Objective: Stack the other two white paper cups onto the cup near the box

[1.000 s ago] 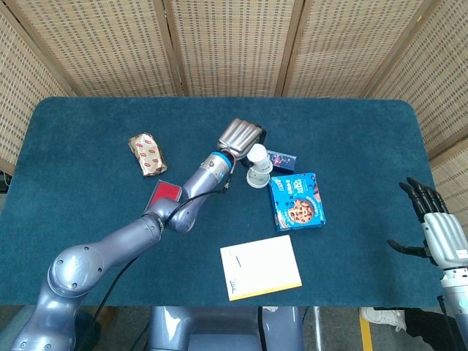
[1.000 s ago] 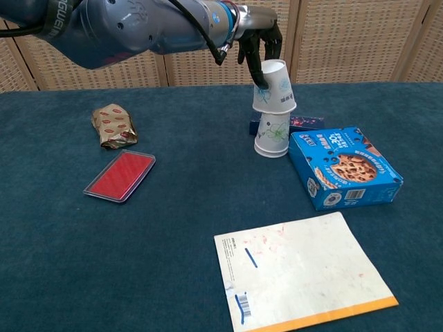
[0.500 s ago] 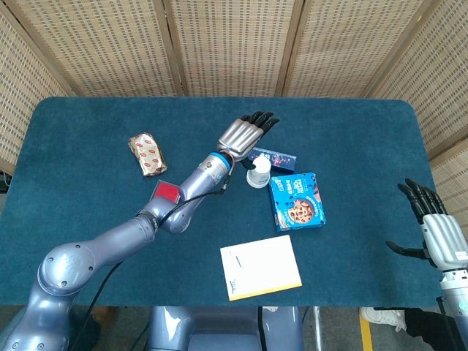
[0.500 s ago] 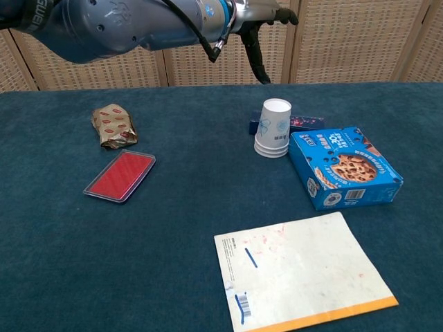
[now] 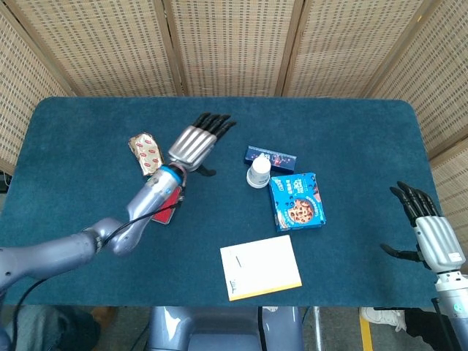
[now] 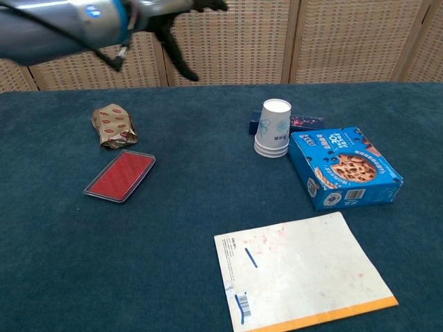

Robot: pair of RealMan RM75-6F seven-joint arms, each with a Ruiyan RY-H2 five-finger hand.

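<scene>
The white paper cups point(image 5: 257, 173) point(image 6: 273, 128) stand upside down, nested into one stack, just left of the blue cookie box point(image 5: 296, 201) point(image 6: 342, 167). My left hand point(image 5: 197, 137) point(image 6: 176, 28) hovers open well to the left of the stack, fingers spread and holding nothing. My right hand point(image 5: 425, 228) is open at the far right, over the table's edge, away from everything.
A small dark blue box point(image 5: 270, 156) lies behind the cups. A foil-wrapped snack point(image 5: 148, 153) point(image 6: 113, 126) and a red flat case point(image 6: 120, 175) lie at the left. A white notepad point(image 5: 259, 267) point(image 6: 301, 277) lies near the front edge.
My left hand let go of the top cup, which dropped fully onto the stack. The hand then opened and drew away to the left. The right hand barely shifted.
</scene>
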